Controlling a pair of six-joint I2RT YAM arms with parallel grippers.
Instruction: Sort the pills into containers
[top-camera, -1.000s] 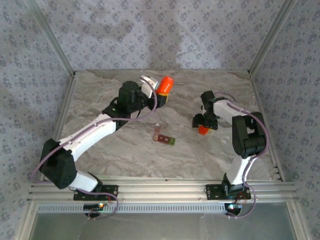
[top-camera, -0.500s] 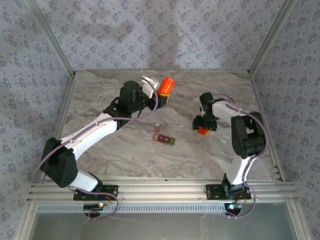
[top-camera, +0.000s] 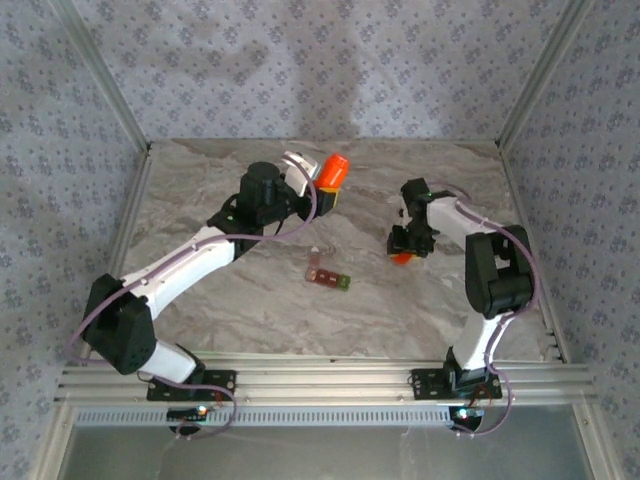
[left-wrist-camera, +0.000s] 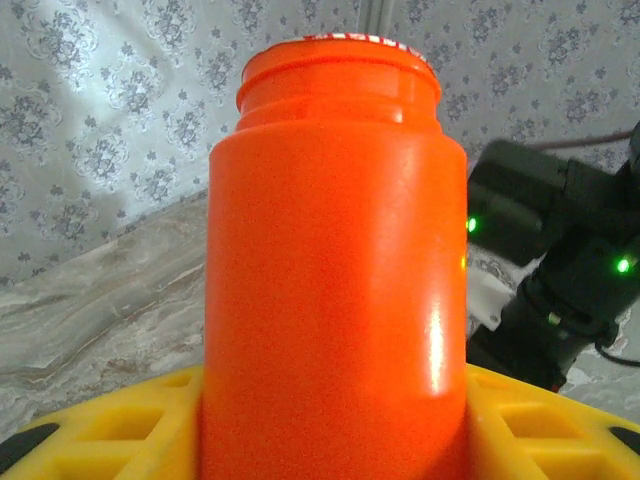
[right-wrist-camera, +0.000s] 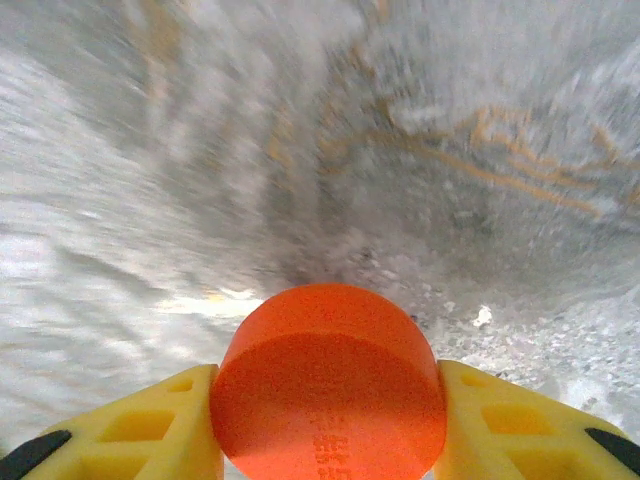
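Note:
My left gripper (top-camera: 322, 186) is shut on an orange pill bottle (top-camera: 334, 170), held above the table's far middle with its uncapped mouth pointing away. In the left wrist view the bottle (left-wrist-camera: 335, 260) stands between the yellow fingers (left-wrist-camera: 110, 435). My right gripper (top-camera: 404, 251) is low over the table on the right, shut on the orange cap (top-camera: 402, 258). In the right wrist view both yellow pads (right-wrist-camera: 500, 420) press the sides of the cap (right-wrist-camera: 328, 385). The containers (top-camera: 328, 277), a red-brown strip with a green end, lie flat at mid table. The pills are hidden.
The marble tabletop (top-camera: 250, 310) is fenced by metal frame posts (top-camera: 525, 100) and patterned cloth walls. A tiny pale speck (top-camera: 314, 252) lies just beyond the strip. The right arm's dark wrist (left-wrist-camera: 560, 270) appears behind the bottle in the left wrist view.
My right gripper's jaws have come together on the orange cap, with a slight shift of the wrist. The left arm and its bottle have stayed put.

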